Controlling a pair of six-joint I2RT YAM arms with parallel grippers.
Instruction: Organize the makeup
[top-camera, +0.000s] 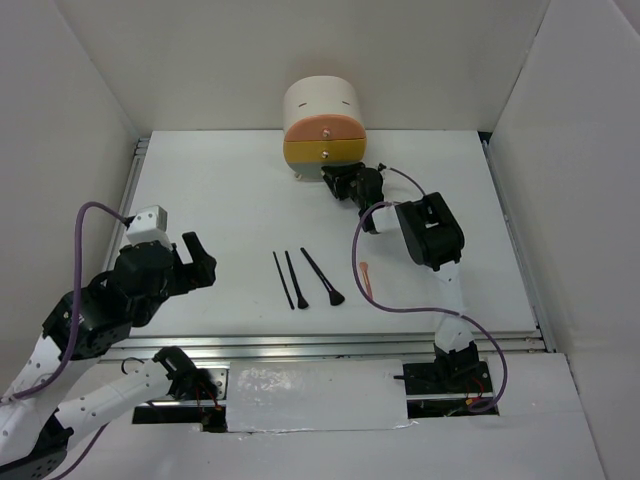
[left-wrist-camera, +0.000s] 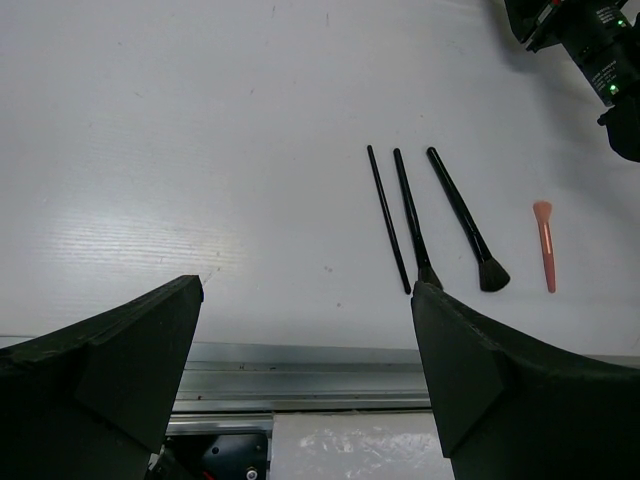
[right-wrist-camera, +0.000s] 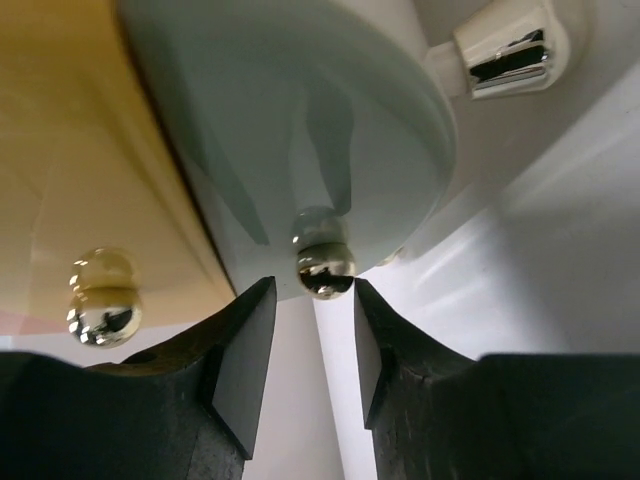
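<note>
worktop (top-camera: 220, 190): white, with walls on three sides.
organizer (top-camera: 322, 115): stands at the middle of the far edge. It shows an orange front (top-camera: 325, 128) and under it a yellow front (top-camera: 325, 152).
right gripper (right-wrist-camera: 313, 305): low at the foot of the organizer. Its jaws are a little apart, with only a narrow gap.
knob (right-wrist-camera: 323, 262): small and shiny, on the pale green front (right-wrist-camera: 300, 120). It sits at the mouth of the right gripper, just at the fingertips. I see no clamp on it.
left gripper (top-camera: 200, 257): hangs over the near left part of the worktop, jaws wide apart, holding nothing.
black sticks (top-camera: 288, 279): two thin ones, side by side and almost parallel, close to the near edge, about its middle.
brush (top-camera: 322, 277): black, just right of the black sticks, its flared head toward the near edge.
pink stick (top-camera: 368, 277): right of the brush and apart from it, its wider end toward the far edge.
makeup and grippers: no gripper touches any of these items.
</note>
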